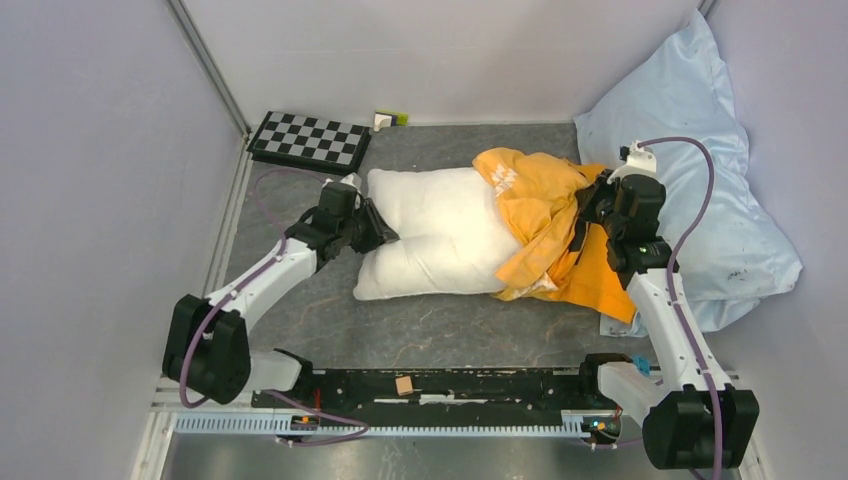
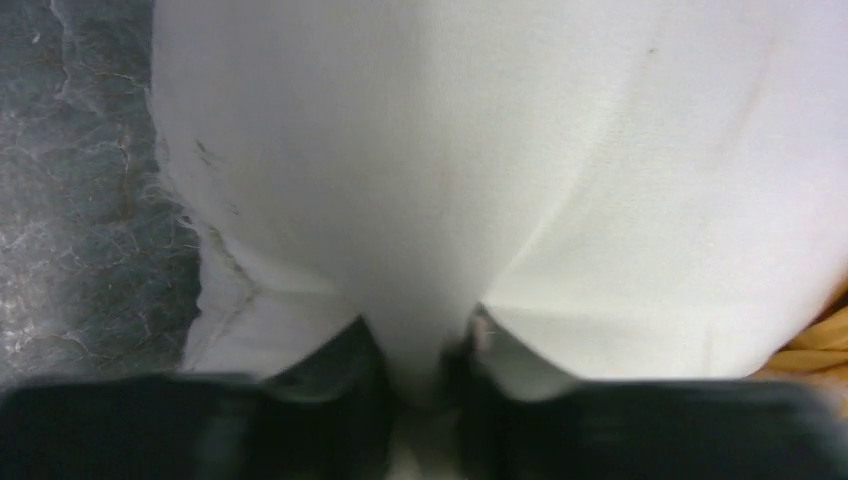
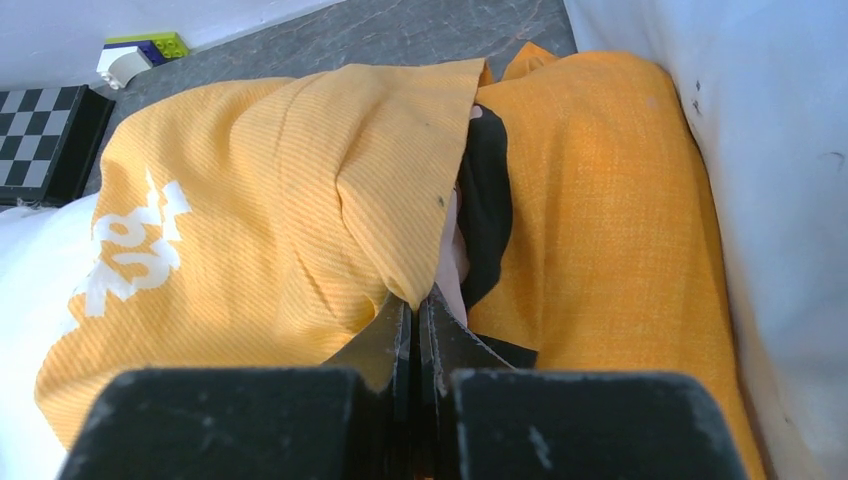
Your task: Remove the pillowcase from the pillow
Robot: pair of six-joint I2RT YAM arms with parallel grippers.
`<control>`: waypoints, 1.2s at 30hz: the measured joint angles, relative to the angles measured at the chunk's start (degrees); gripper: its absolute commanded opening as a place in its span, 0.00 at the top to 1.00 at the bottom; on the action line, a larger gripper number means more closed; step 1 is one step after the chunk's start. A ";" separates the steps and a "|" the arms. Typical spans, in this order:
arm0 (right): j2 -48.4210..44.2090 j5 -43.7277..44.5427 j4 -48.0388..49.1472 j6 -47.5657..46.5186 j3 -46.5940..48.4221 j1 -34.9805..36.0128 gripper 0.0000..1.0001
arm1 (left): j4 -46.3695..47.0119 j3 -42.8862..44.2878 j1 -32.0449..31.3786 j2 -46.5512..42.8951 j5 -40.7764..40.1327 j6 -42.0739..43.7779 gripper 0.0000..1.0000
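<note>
Pinching the pillow (image 2: 450, 150) at its 9 o'clock end with my left gripper (image 2: 425, 345); right gripper (image 3: 415, 305) clamped on the pillowcase (image 3: 250, 230), bunched over the pillow's 3 o'clock end. Risk: shallow left pinch slips, pillow drags along.

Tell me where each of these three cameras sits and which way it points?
Top external: above and behind the arms, looking down on the table; both arms show whole.
Left wrist: on that wrist, facing the white pillow; left gripper pinches it.
Right wrist: on that wrist, facing the orange pillowcase; right gripper shut on it.
Shared: top and right wrist both show pillowcase and checkerboard.
</note>
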 measured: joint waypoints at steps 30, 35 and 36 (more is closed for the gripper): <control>-3.17 4.20 -8.94 11.63 -2.71 3.34 0.32 | -19.56 -6.08 40.30 -32.89 13.25 -0.76 0.98; -2.93 -9.20 2.16 3.48 -3.98 -0.42 0.02 | -17.92 -5.09 43.47 -32.15 10.64 1.16 0.01; -2.71 -10.60 3.74 2.91 -3.96 -0.50 0.02 | -17.59 -4.63 43.76 -32.17 9.84 1.62 0.00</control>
